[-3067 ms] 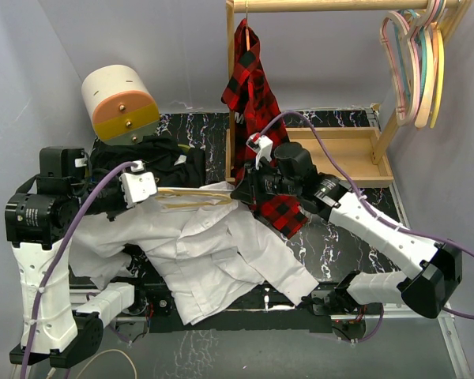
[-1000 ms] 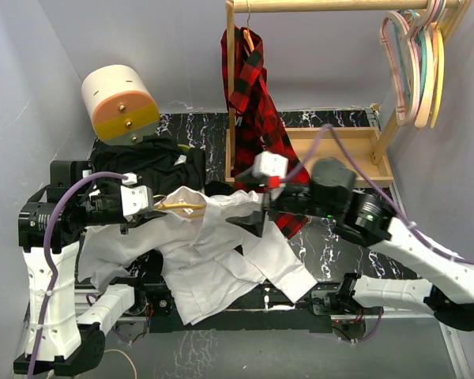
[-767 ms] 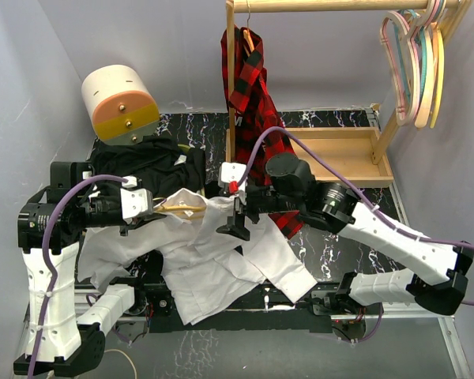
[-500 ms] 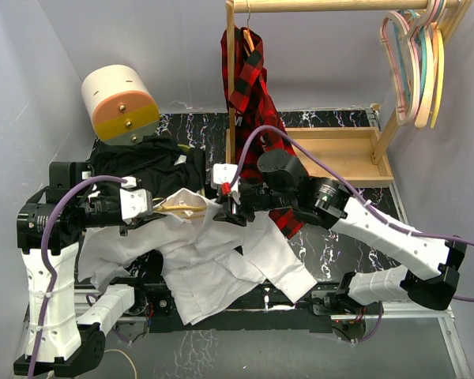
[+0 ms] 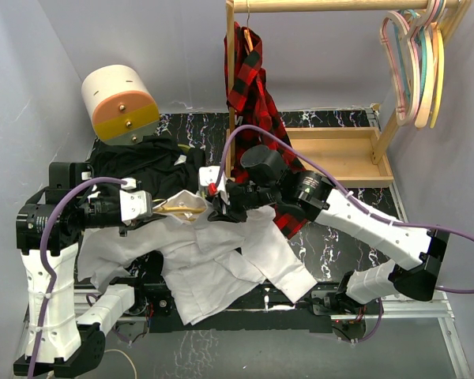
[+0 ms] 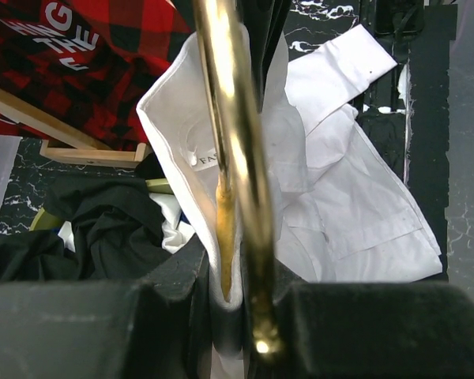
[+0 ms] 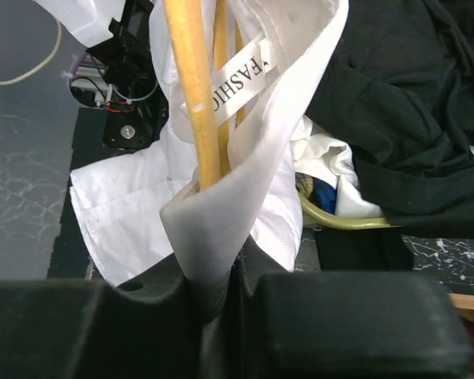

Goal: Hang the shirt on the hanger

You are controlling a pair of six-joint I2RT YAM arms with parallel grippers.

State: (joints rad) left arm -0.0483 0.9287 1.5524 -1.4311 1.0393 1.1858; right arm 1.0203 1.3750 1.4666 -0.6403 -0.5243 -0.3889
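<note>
Black marbled tabletop with white veins fills the middle of your overhead view, closed in by pale grey walls at the left, back and right. A wooden rack stands at the upper centre and right.

Count what you have:
- One plaid shirt hangs from the rack's rail at upper centre.
- One bunch of pastel hangers is at upper right, too overlapped to number.
- One round cream, orange and yellow drawer unit sits at upper left.
- One black garment is heaped just below it.
- One shirt, white, is spread over the lower centre.
- One hanger, pale yellow, lies at the shirt's collar, centre left.

Your left fingers are clamped on the hanger's bar, with collar cloth pressed against it. Your right fingers are pinched tight on a fold of the collar, and the hanger's bars run down into that fold.
</note>
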